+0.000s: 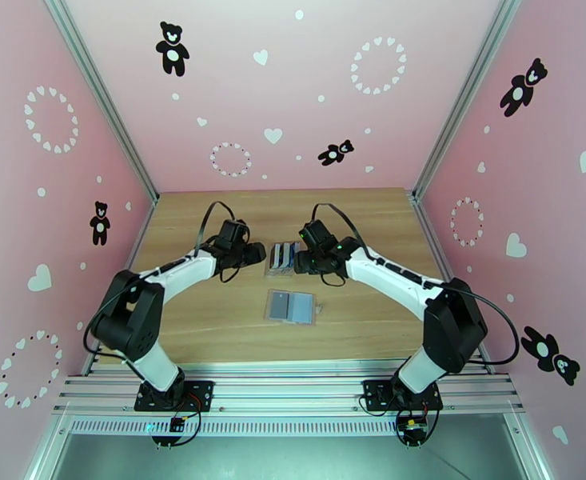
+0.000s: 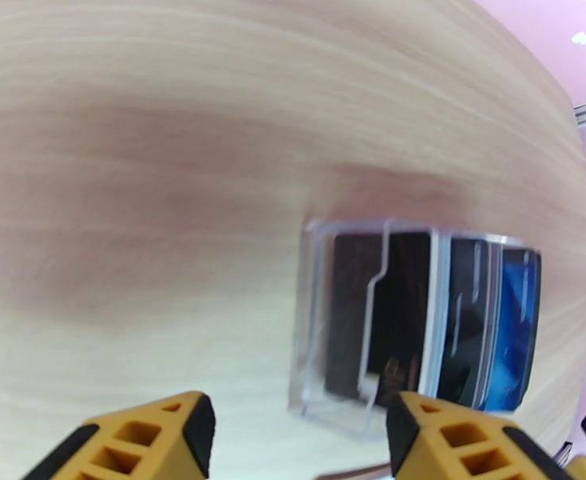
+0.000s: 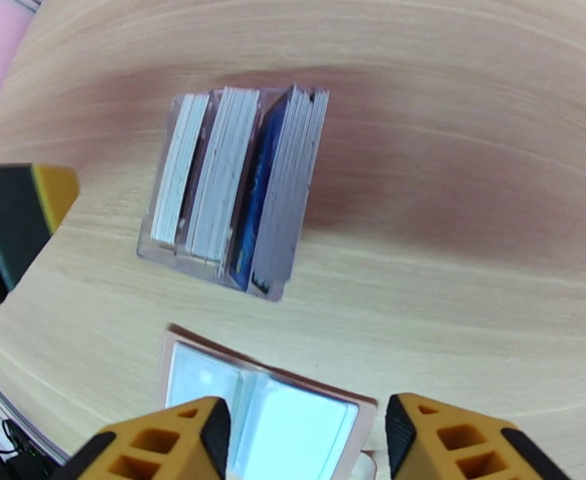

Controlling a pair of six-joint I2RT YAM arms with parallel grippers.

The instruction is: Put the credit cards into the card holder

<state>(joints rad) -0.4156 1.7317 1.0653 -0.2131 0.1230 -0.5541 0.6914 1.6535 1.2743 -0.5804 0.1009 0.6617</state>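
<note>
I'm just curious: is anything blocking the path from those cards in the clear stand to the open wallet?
Nothing visible does. Only bare table lies between the cards, upright in their stand, and the open card holder nearer the arms.

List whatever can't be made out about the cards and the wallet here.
- How many credit cards: stacked edge-on in the stand in the right wrist view; too small in the top view.
- Card print: blurred in the left wrist view.
- Near part of the card holder: cut off by the right wrist view's bottom edge.
- Whether its sleeves are filled: too small in the top view.
</note>
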